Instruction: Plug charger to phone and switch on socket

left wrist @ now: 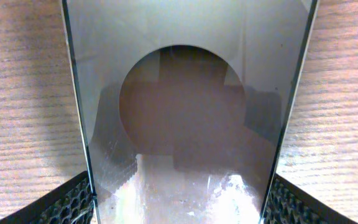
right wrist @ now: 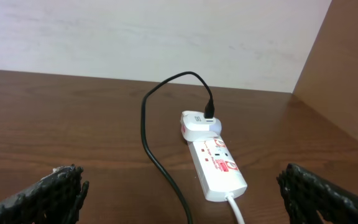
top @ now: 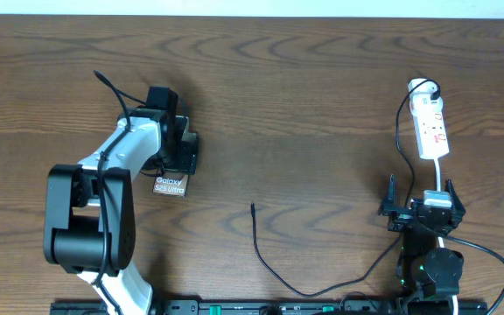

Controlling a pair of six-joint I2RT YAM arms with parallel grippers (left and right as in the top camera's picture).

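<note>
The phone (top: 171, 184) lies on the left of the table with its white "Galaxy S25 Ultra" text showing. It fills the left wrist view (left wrist: 185, 93) with its brownish oval image. My left gripper (top: 180, 149) is over its far end, and its fingers (left wrist: 182, 202) press both long edges. The charger (top: 274, 271) is a thin black cable whose plug tip (top: 252, 207) lies free at table centre. Its other end sits in a white adapter (right wrist: 197, 124) on the socket (top: 430, 127), which also shows in the right wrist view (right wrist: 216, 165). My right gripper (top: 423, 210) is open and empty just in front of the socket (right wrist: 185, 205).
The socket's white cord (right wrist: 236, 208) runs back toward the right arm's base. The charger cable (right wrist: 160, 155) loops left of the socket. A pale wall (right wrist: 166, 37) stands behind the table's far edge. A black rail (top: 261, 306) lines the near edge.
</note>
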